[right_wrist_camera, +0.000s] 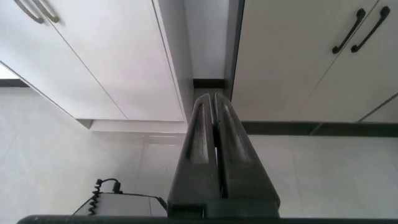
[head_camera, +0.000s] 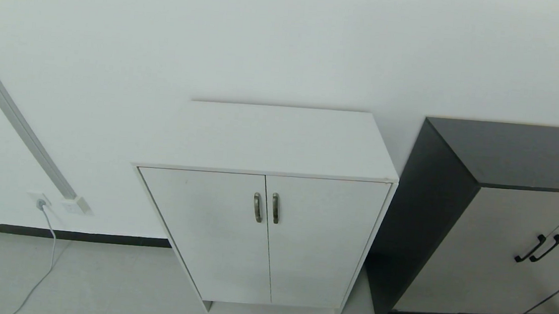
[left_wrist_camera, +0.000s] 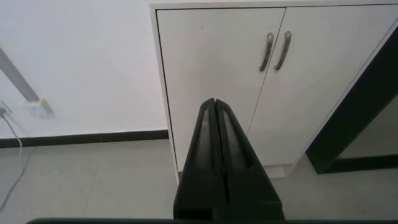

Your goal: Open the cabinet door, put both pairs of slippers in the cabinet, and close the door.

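"Cabinet (head_camera: 234, 214) and jaws, how are they standing?"

"The left gripper (left_wrist_camera: 215, 102) is pressing its jaws flat together with nothing between them. It is pointing at the white cabinet's left door (left_wrist_camera: 217, 68) and is not touching it. The right gripper (right_wrist_camera: 214, 98) is doing the same: jaws closed and empty. It is hanging over the floor (right_wrist_camera: 56, 155), facing the narrow gap between the white cabinet and a dark cabinet (head_camera: 436, 216). A grey box with a coiled cord (right_wrist_camera: 118, 200) is lying on the floor close to it."

"And the doors?"

"Both white doors are sitting shut, with two metal handles (head_camera: 257, 207) hanging side by side at the seam. The cabinet is standing against the wall (head_camera: 290, 36), with the dark one just beside it on the robot's right. The dark cabinet's pale doors are also shut and are carrying black handles (head_camera: 537, 249). Farther left, a grey cable (head_camera: 51, 253) is trailing from a wall socket (head_camera: 41, 202) down to the floor, and a slanted conduit (head_camera: 10, 108) is running along the wall above it."
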